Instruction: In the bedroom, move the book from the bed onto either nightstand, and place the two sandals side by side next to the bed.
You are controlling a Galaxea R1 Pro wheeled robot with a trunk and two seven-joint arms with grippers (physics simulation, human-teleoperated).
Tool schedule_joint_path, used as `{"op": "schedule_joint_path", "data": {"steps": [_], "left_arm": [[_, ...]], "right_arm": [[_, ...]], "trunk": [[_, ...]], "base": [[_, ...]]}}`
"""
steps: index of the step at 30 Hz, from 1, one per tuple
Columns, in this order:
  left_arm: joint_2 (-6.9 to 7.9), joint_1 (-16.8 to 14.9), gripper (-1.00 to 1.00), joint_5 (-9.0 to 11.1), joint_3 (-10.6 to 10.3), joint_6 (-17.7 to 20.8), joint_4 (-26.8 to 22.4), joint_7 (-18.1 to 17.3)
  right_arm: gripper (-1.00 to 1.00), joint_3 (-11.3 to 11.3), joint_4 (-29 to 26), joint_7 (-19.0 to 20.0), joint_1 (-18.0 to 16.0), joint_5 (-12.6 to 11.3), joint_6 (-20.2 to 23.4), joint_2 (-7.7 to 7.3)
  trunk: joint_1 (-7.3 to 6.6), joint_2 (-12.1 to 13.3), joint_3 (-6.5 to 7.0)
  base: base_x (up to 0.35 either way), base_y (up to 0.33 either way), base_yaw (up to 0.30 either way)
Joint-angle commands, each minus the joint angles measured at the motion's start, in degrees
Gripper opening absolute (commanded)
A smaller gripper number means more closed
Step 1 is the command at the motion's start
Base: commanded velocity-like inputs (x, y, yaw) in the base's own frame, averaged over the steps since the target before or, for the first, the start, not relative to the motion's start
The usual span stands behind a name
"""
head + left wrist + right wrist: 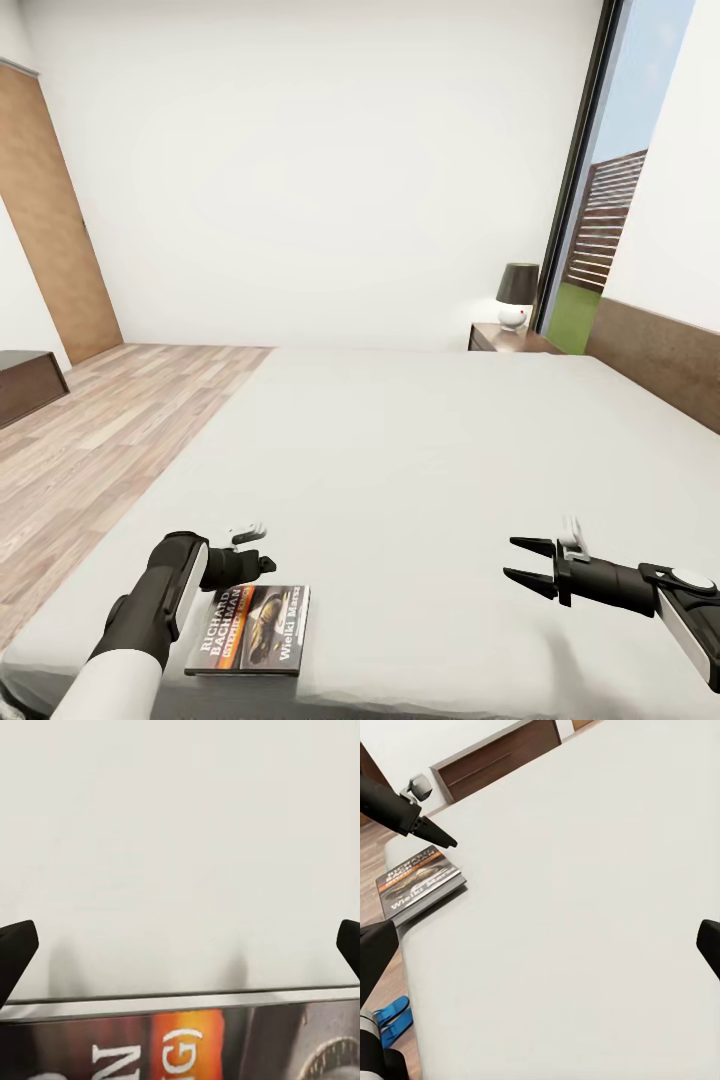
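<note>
The left gripper [262, 565] is held spread wide just over the book [250, 629], with nothing grasped; in the left wrist view the far edge of the book [180, 1039] is seen low between the two fingers [15, 949]. The right gripper [528, 560] is also spread and empty, above the bare mattress of the bed [420, 450]. The book lies flat near the bed's corner, so it is judged not yet lifted. A nightstand [508, 340] stands beyond the bed. The sandals [391, 1018] are seen on the floor beside the bed, not yet arranged.
</note>
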Motion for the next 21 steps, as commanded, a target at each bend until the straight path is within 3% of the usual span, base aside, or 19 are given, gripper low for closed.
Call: {"op": "schedule_joint_path", "data": {"steps": [1, 21], "left_arm": [[-0.08, -0.04, 1.00, -0.60, 0.24, 0.19, -0.06, -0.55], [-0.08, -0.03, 1.00, -0.60, 0.24, 0.23, -0.06, -0.55]], "right_arm": [[1.00, 0.00, 0.01, 0.20, -0.03, -0.25, 0.60, -0.02], [1.00, -0.02, -0.16, 0.20, -0.04, -0.21, -0.09, 0.01]], "trunk": [[-0.01, -0.03, -0.06], [-0.01, -0.03, -0.06]], "base": [[0.000, 0.000, 0.000], [-0.023, 0.000, 0.000]]}}
